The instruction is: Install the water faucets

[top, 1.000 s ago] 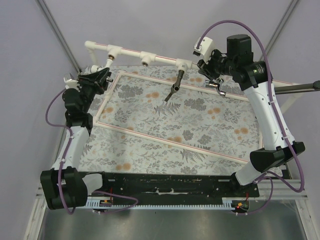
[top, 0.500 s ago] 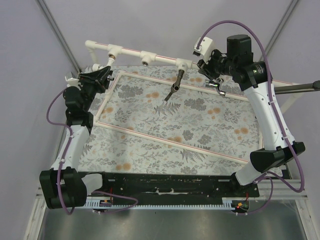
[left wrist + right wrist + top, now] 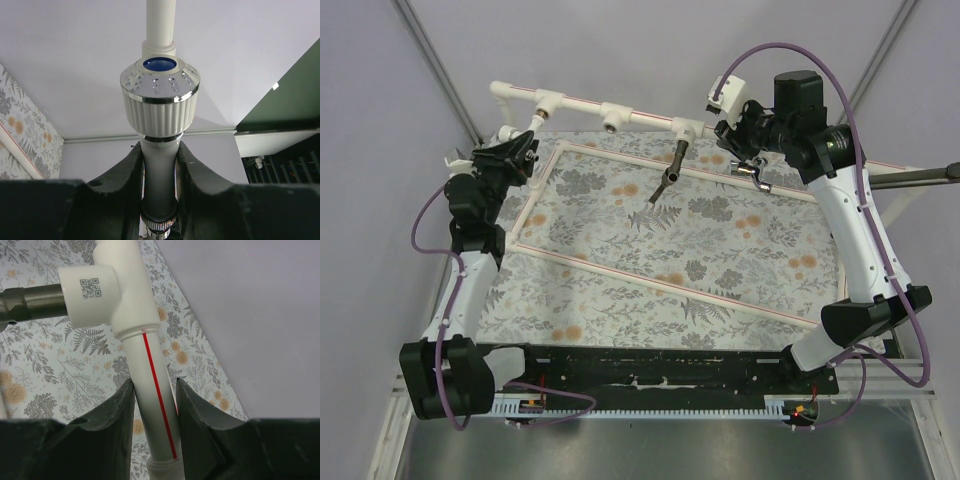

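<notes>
Floral cloth [image 3: 720, 240], lilac walls [image 3: 650, 50], left end effector [image 3: 160, 152] grasping white faucet [image 3: 160, 107], right end effector [image 3: 155, 390] clasping pipe [image 3: 150, 360]

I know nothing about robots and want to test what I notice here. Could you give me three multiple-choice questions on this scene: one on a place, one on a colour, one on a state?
1. Where is the dark metal faucet?
A) lying loose
B) fitted into a tee fitting on the white pipe
C) held by a gripper

2. What colour is the cap in the middle of the white faucet knob?
A) red
B) green
C) blue

3. What is the right gripper doing?
A) open, holding nothing
B) shut on the white pipe
C) shut on a faucet

Answers:
1 B: the right wrist view shows its end entering the tee.
2 C: the left wrist view shows a blue disc on top of the knob.
3 B: it clamps the red-striped pipe from both sides.
</notes>
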`<state>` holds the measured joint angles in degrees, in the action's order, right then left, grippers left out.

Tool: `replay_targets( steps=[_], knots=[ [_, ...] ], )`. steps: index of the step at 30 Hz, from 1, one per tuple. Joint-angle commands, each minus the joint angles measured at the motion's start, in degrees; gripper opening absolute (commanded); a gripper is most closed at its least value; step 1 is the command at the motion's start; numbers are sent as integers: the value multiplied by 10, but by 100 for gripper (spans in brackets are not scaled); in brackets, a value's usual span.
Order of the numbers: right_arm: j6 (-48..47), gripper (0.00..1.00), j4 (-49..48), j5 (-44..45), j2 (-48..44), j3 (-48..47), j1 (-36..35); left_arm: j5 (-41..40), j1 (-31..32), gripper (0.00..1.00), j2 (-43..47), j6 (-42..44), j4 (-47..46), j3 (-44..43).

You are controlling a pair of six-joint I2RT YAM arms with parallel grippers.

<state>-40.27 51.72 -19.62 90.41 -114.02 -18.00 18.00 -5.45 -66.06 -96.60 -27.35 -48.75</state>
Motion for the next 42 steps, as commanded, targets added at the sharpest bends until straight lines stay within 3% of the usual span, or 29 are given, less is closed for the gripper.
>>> replay_targets(
  steps=[1,28,42],
  knots=[
    [18,2,61,14,-3,17,-3,-28,-10,2,20,-16,-13,-2],
    [21,2,61,3,-2,14,-2,-31,12,2,33,29,38,-57],
    [23,1,58,-3,0,20,-2,-38,11,2,12,18,30,-28]
  ],
)
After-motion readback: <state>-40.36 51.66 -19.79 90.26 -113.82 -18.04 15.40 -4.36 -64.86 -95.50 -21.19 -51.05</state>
